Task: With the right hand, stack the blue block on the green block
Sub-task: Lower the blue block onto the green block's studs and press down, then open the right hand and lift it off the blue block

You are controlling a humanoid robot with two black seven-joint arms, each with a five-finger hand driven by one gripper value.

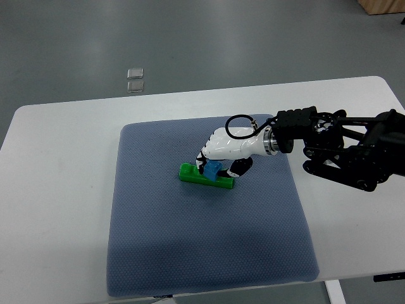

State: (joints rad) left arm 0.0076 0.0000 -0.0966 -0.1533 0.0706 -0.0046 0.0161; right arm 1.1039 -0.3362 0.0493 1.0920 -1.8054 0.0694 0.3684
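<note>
We see a white bench (57, 145) with rounded corners, and on it lies a big blue-grey cloth mat (209, 247). Near the middle of the mat lies a long flat green block (190, 175). It points a little slantwise, with one end to the left and the other end lower on the right.

Our right robot hand (218, 166) is white and shiny with black finger joints. Its black arm (348, 152) comes in from the right side of the picture, and a black cable (239, 126) loops over the wrist. The fingers are curled down around a small light blue block (211, 168). We see them closed on it, with a finger on each side.

The small blue block sits right on top of the green block, about in the middle of it. The two blocks look like they are touching, but we cannot tell for sure, because the fingers hide part of them.

Past the far edge of the bench, on the grey floor (190, 38), there are two small clear square things (135, 79), one just behind the other.
</note>
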